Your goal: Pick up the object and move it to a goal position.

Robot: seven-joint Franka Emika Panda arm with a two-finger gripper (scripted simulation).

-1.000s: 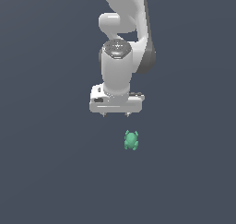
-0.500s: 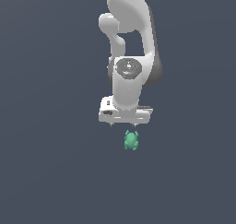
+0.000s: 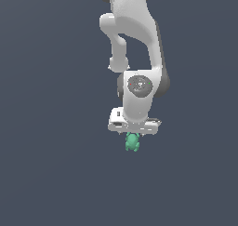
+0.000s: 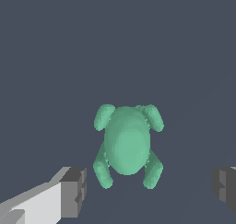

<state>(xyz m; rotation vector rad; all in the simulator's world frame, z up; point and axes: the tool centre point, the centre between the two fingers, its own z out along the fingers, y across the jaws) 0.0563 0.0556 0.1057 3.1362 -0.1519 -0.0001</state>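
Object [image 3: 132, 142]: small teal-green lumpy figure, frog-like, lying on the flat dark slate-grey bench [image 3: 46, 174]. In the wrist view the object [image 4: 127, 144] shows a smooth oval body with four stubby nubs, two at one end and two at the other, splayed outward. Body surface plain, no markings visible.

Gripper [image 3: 134, 136] sits directly above the object in the exterior view; the white hand body only just reaches the top tips of the figure, so nearly all of it shows beneath the hand. Fingers themselves are too small to make out in that view.

Wrist view is clearer on the gripper [image 4: 150, 193]: jaws stand wide apart, one grey pad [image 4: 73, 191] to one side of the object and the other pad [image 4: 226, 188] well off to the other side. Object lies between them, nearer the first pad than the second, and much narrower than the gap. Neither pad touches the figure; bare bench shows on both sides. Whether the fingertips reach bench level cannot be told.

Arm [image 3: 137, 43]: white, jointed, coming down from the upper edge of the exterior view to the wrist over the object. A round grey cap with small red and green marks [image 3: 139, 84] faces the camera just above the hand.
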